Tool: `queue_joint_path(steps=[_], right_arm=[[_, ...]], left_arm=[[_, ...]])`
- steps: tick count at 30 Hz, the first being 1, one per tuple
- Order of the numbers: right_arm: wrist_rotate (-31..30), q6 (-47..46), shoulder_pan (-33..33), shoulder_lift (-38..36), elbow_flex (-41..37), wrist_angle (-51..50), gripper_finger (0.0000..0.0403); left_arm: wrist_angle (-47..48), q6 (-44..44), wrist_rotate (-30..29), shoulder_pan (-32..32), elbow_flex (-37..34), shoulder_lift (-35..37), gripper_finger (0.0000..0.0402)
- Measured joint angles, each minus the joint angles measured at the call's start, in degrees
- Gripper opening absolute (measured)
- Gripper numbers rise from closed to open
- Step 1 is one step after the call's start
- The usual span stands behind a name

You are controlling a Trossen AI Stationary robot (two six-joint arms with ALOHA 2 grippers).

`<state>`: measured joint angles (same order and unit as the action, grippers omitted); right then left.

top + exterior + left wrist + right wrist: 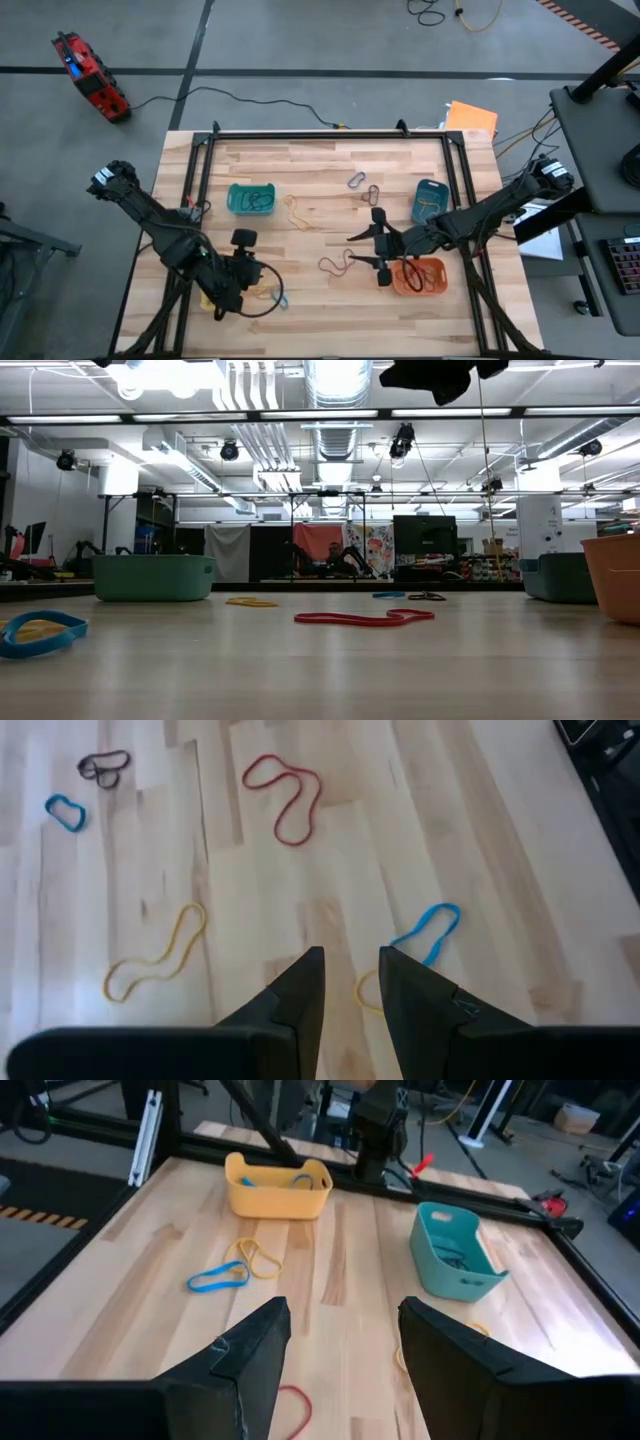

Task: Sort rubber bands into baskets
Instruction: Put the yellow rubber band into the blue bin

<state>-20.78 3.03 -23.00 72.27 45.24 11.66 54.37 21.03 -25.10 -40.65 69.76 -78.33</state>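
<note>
High view showed the right gripper [371, 250] poised over mid-table beside the orange basket [420, 276], its fingers spread wide and empty; a red-brown band [337, 264] lay just beside it. The left gripper [240, 262] hung over the near left part of the table, where the yellow basket [279, 1187] sat under the arm, fingers parted by a narrow gap and holding nothing. A blue band [430, 931] and a yellow band [158, 954] lay on the wood ahead of it. The teal-green basket [250, 198] and the blue basket [430, 200] stood farther back, each with bands inside. Small blue and dark bands [360, 185] lay between them.
</note>
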Motion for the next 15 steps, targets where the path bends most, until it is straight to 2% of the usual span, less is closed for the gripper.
queue_joint_path(steps=[7,15], right_arm=[[-0.01,3.42,0.00,1.99,-0.05,4.35,0.0185],[-0.19,7.02,0.77,2.48,-0.05,8.12,0.0185]], left_arm=[[-5.83,-8.58,-2.03,3.80,-3.71,1.96,0.0083],[-23.90,-13.73,-4.04,8.95,-19.15,10.69,0.0083]])
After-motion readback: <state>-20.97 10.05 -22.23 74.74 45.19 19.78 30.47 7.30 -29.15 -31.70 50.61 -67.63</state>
